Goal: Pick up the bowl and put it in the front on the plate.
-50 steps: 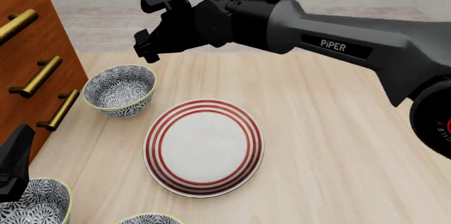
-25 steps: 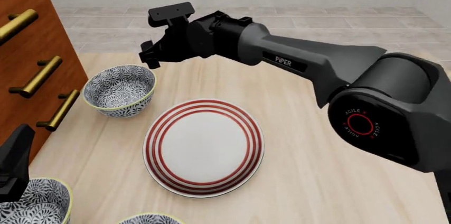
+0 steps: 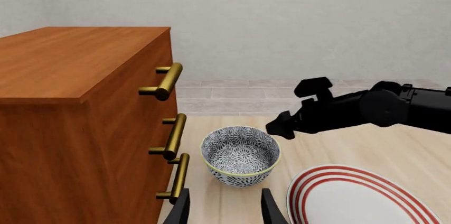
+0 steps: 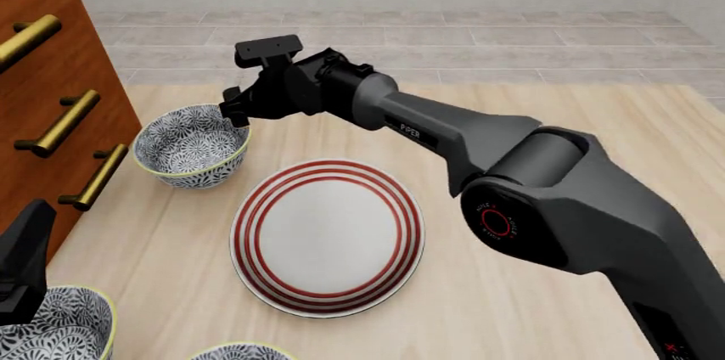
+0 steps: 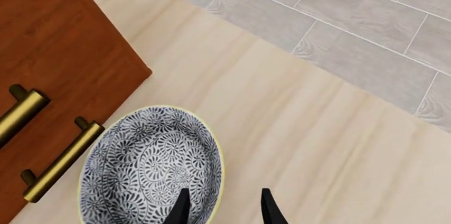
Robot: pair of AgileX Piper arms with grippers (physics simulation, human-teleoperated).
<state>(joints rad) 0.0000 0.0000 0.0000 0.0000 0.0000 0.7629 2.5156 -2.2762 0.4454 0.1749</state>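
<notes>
The bowl (image 4: 193,144), blue-and-white floral with a yellow-green rim, stands upright on the table beside the wooden dresser. Just in front and to its right lies the plate (image 4: 328,237), white with red rings and nothing on it. My right gripper (image 4: 236,110) hangs open at the bowl's far right rim. In the right wrist view its fingers (image 5: 181,209) straddle the rim of the bowl (image 5: 148,167), one inside and one outside, without closing on it. My left gripper (image 3: 224,211) is open and holds nothing, low at the front left, facing the bowl (image 3: 241,155) and plate (image 3: 359,197).
The wooden dresser (image 4: 46,97) with brass handles (image 4: 54,126) stands close to the bowl's left. Two more patterned bowls (image 4: 57,326) (image 4: 238,350) sit at the front left edge. The right arm (image 4: 453,135) stretches across the table above the plate's far side.
The right arm has reached further out and down. Its gripper has dropped from above the bowl's far side to the bowl's right rim. Bowl, plate and left gripper have not moved.
</notes>
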